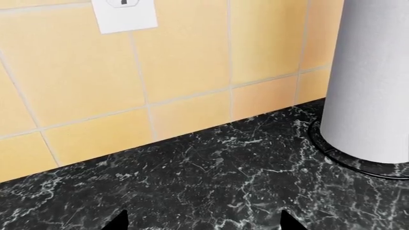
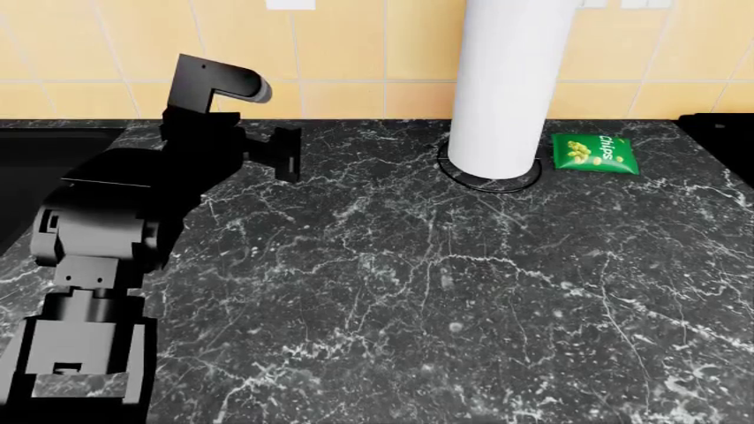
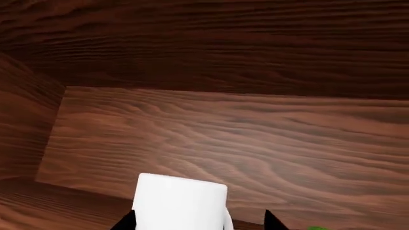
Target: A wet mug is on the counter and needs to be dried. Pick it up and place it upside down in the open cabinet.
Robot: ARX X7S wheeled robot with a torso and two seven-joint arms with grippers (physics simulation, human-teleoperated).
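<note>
The white mug is inside the wooden cabinet, and only the right wrist view shows it. Its far end looks flat, with no opening showing. My right gripper straddles it. One fingertip lies against the mug's wall, while the other stands a clear gap off the opposite side, so the jaws are open. The mug's lower part is cut off by the frame edge. My left gripper hangs open and empty over the black marble counter near the tiled wall.
A tall white cylinder stands on a ring at the back of the counter. A green chips bag lies to its right. A wall outlet sits in the yellow tiles. A dark recess borders the counter's left.
</note>
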